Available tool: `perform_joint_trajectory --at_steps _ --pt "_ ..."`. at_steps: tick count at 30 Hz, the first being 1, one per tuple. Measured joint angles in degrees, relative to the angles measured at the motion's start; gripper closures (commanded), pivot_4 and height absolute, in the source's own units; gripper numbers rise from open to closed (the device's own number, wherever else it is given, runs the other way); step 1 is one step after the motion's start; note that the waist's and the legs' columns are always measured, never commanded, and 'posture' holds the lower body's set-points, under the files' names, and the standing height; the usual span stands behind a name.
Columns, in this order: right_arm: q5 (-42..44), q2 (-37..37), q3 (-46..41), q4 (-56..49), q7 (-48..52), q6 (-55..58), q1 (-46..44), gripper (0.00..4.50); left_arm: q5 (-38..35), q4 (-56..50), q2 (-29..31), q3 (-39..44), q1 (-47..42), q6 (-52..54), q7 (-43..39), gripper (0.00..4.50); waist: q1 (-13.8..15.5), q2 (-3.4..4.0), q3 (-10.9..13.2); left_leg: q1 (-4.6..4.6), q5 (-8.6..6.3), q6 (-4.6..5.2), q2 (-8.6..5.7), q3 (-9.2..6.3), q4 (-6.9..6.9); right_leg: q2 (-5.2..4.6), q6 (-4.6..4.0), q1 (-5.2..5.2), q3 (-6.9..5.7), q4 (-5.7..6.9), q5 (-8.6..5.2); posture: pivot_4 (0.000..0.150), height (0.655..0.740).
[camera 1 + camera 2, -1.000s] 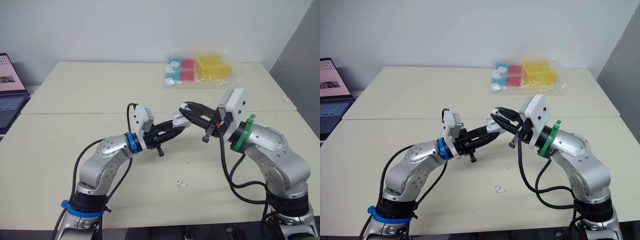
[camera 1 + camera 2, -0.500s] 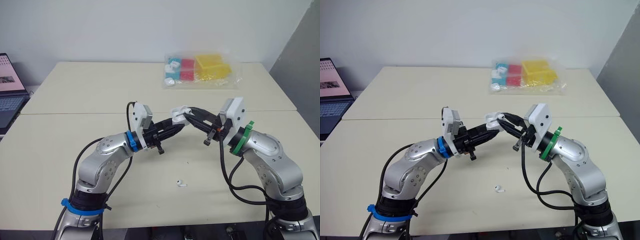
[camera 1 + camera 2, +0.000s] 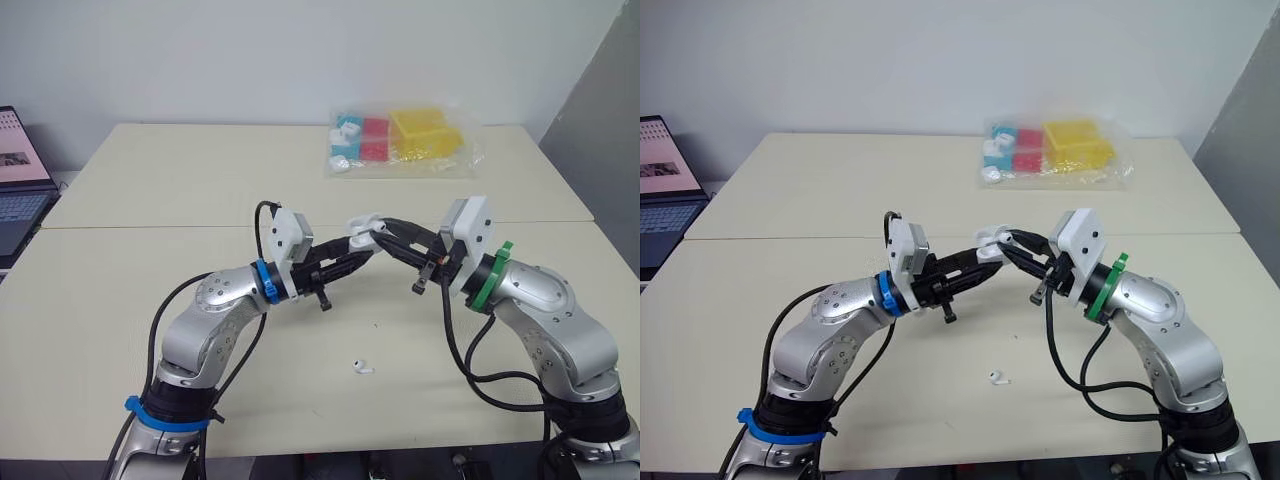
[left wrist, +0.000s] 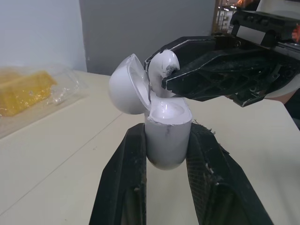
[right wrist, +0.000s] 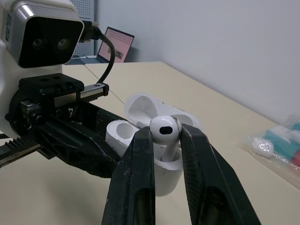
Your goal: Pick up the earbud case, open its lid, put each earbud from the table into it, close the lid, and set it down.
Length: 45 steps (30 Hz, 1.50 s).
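My right gripper (image 5: 164, 137): pinching one earbud (image 5: 163, 129), stem at the open case (image 4: 167, 138). My left gripper (image 3: 362, 250): clamped on that case, above the table (image 3: 150, 190). I should lower straight into the socket and release once seated.

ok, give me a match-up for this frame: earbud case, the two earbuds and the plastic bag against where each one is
Things
1. earbud case
2. first earbud
3. second earbud
4. plastic bag

Places
A. lying loose on the near side of the table
B. on the far side of the table
C. pinched in the right gripper, at the open case
D. clamped in the left gripper, lid open

Pairs: 1-D, 2-C, 3-A, 4-B
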Motion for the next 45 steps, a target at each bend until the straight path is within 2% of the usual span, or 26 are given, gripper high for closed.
perform_joint_trajectory --at_steps 6,12,16,18,21,24,28,34,38,45 --pt "3.6 -0.8 -1.4 -0.3 -0.1 4.6 -0.1 1.23 1.0 0.4 -0.1 0.4 0.0 -2.4 -0.2 3.71 0.0 0.0 0.0 -0.02 0.0 0.0 -0.01 0.01 0.0 -0.01 0.0 0.0 0.0 -0.02 0.0 0.15 0.7389" --pt "8.5 -2.1 -3.8 -2.2 -0.1 9.1 -0.4 1.18 1.0 0.4 -0.4 0.5 0.0 -3.1 0.0 3.71 0.0 0.0 0.0 -0.03 0.0 0.0 0.0 -0.01 -0.01 0.0 0.0 -0.01 -0.03 -0.03 0.0 0.15 0.7389" --pt "13.8 -11.1 -10.8 -6.4 2.7 12.1 -0.1 1.18 2.1 2.6 -0.5 2.0 0.7 -4.2 2.2 3.71 0.1 0.0 0.0 -0.04 -0.01 0.01 -0.04 0.0 -0.02 -0.03 0.01 0.01 -0.02 -0.1 0.0 0.15 0.7389" --pt "14.4 -16.2 -11.7 -7.8 5.6 12.5 1.3 1.18 3.2 3.9 -0.3 3.2 1.1 -5.1 3.3 3.71 0.1 -0.01 0.0 -0.04 -0.01 0.02 -0.02 -0.01 -0.04 -0.02 0.01 0.01 -0.04 -0.12 0.0 0.15 0.7389" --pt "13.7 -20.3 -10.1 -8.7 8.5 12.4 3.4 1.18 4.1 4.7 0.0 3.6 1.2 -6.5 3.5 3.71 0.0 -0.01 0.0 -0.02 -0.01 0.01 0.01 0.0 -0.05 -0.02 0.0 -0.01 -0.02 -0.09 -0.01 0.15 0.7389" --pt "9.4 -24.9 -1.7 -10.5 10.4 12.5 4.7 1.18 4.1 4.6 1.3 4.5 2.2 -6.5 3.4 3.71 -0.2 -0.02 0.0 0.04 -0.01 0.01 0.09 0.0 -0.07 -0.04 0.0 0.01 0.0 -0.1 -0.01 0.15 0.7389" --pt "1.7 -24.5 13.6 -9.9 10.3 14.2 2.3 1.18 4.0 3.5 2.2 4.5 4.4 -6.2 3.2 3.71 -0.1 -0.03 0.0 0.03 0.0 0.01 0.07 -0.01 -0.06 -0.05 -0.01 -0.02 -0.04 -0.05 -0.01 0.15 0.7389" --pt "-6.1 -17.7 26.6 -5.8 11.0 14.1 -1.6 1.18 3.1 0.2 4.0 4.9 6.2 -4.0 3.3 3.71 0.0 -0.05 0.0 -0.01 -0.01 0.0 0.04 0.0 -0.04 -0.05 0.0 -0.02 -0.03 -0.1 -0.02 0.15 0.7389" --pt "-10.1 -14.1 31.3 -2.5 9.9 14.4 -2.0 1.18 2.6 -1.2 4.4 4.9 7.2 -2.5 3.3 3.71 0.0 -0.05 0.0 -0.05 -0.01 0.0 0.02 -0.01 -0.04 -0.06 0.0 -0.04 -0.04 -0.1 -0.02 0.15 0.7389" --pt "-13.3 -11.8 31.8 -0.8 8.2 15.2 0.5 1.18 2.4 -2.8 4.7 4.9 7.8 -1.4 3.5 3.71 0.0 -0.05 0.0 -0.02 -0.01 0.0 0.04 -0.04 -0.05 -0.06 -0.01 -0.03 -0.08 -0.08 -0.02 0.15 0.7389"
